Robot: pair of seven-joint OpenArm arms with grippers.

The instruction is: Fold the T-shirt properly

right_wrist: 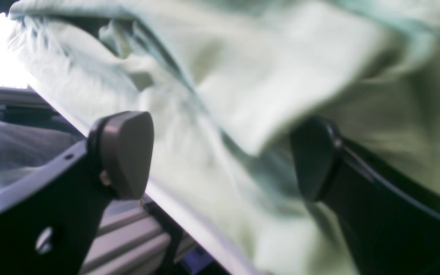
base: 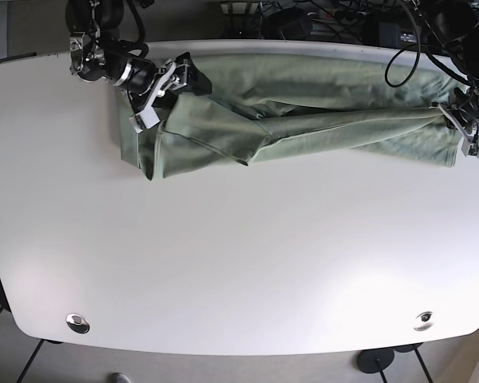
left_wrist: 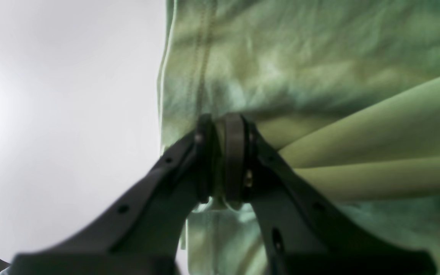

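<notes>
A light green T-shirt [base: 303, 120] lies stretched sideways along the far part of the white table [base: 223, 263], with a folded ridge along its middle. My left gripper [base: 457, 120] is at the shirt's right end. In the left wrist view it [left_wrist: 224, 130] is shut on a pinch of the shirt [left_wrist: 300, 76], and taut folds run away from it. My right gripper [base: 153, 100] is at the shirt's left end. In the blurred right wrist view it [right_wrist: 220, 156] is open, with shirt cloth [right_wrist: 262, 76] lying between the two pads.
Cables and dark equipment [base: 319, 16] sit just behind the table's far edge, close to the shirt. Two round metal fittings [base: 77, 321] [base: 423, 319] sit near the table's front corners. The table edge [right_wrist: 189, 206] runs under the right gripper.
</notes>
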